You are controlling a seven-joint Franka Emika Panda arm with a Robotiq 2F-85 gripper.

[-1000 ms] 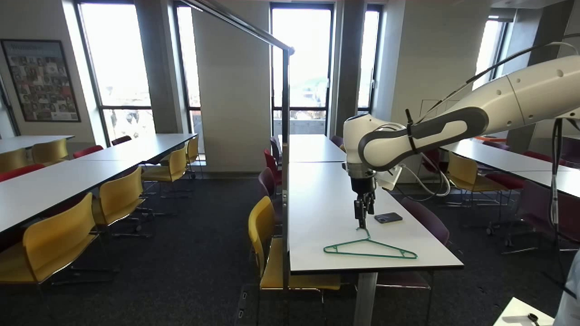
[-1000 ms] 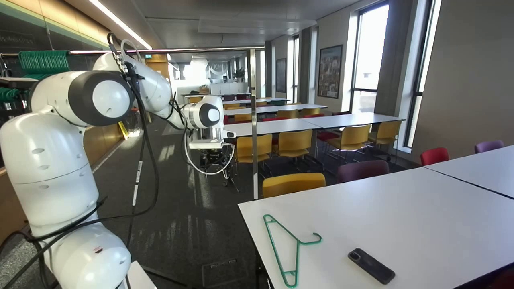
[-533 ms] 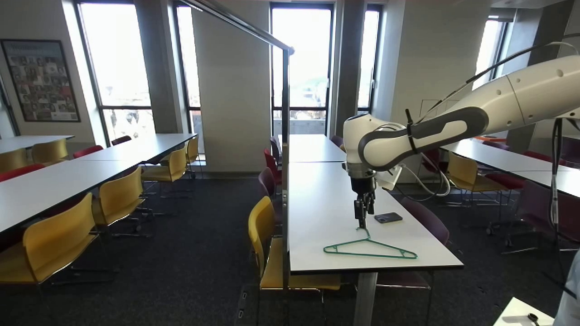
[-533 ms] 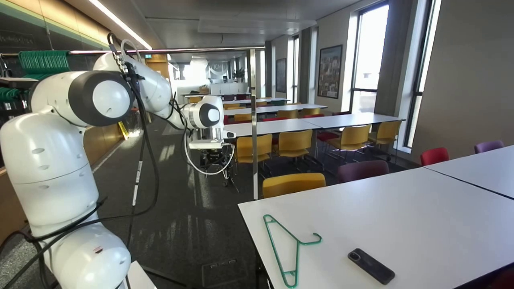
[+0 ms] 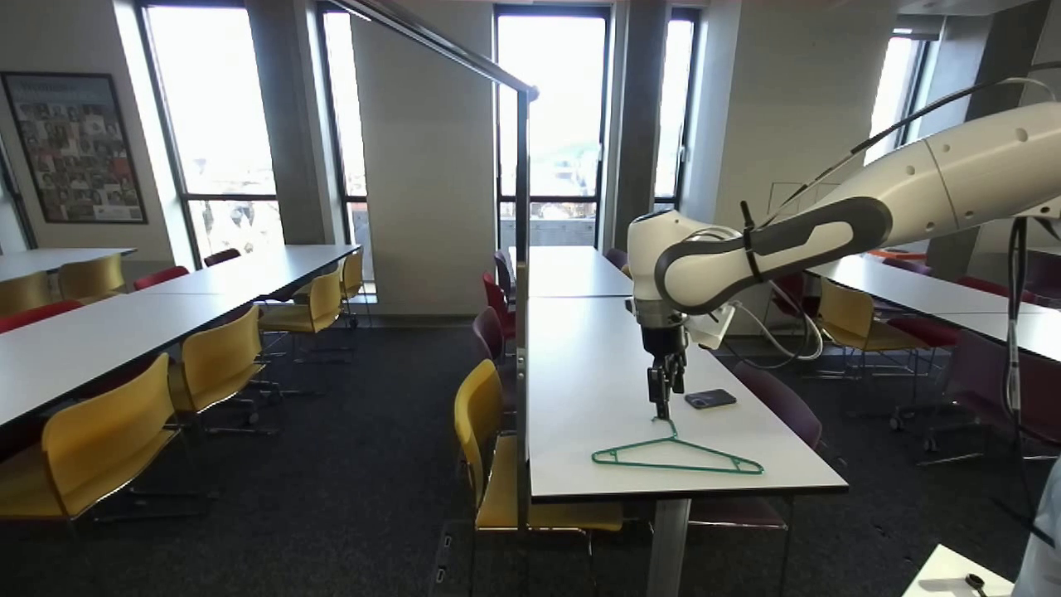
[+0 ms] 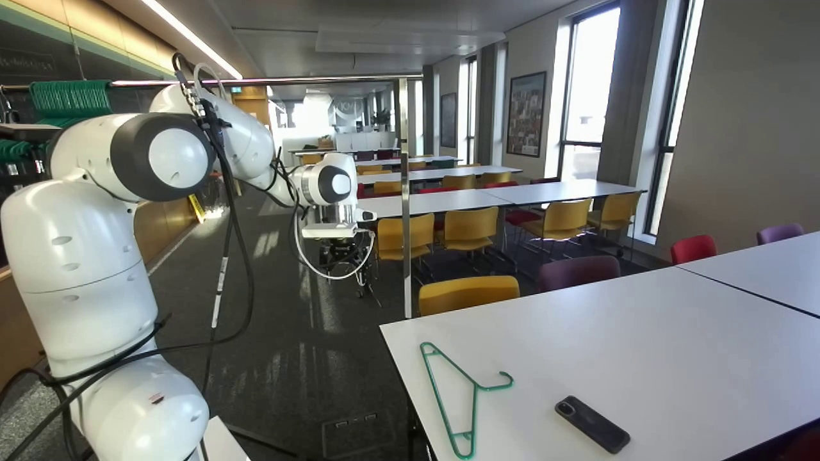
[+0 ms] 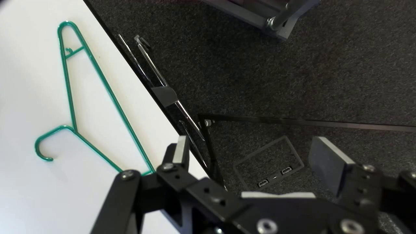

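Observation:
My gripper is open and empty in the wrist view, with its two fingers wide apart over the dark floor past the table edge. In an exterior view the gripper points down, and its fingertips overlap the hanger's hook in the picture. In an exterior view the gripper hangs over the floor, apart from the table; its fingers are hard to make out. A green plastic hanger lies flat on the white table, near its end. The hanger also shows in an exterior view and in the wrist view.
A dark phone lies on the table near the hanger's hook. A metal rail post stands by the table, and several green hangers hang on the rail. A yellow chair stands at the table's side. A floor socket box shows below.
The arm has shifted only very slightly. The hanger and the phone have not moved.

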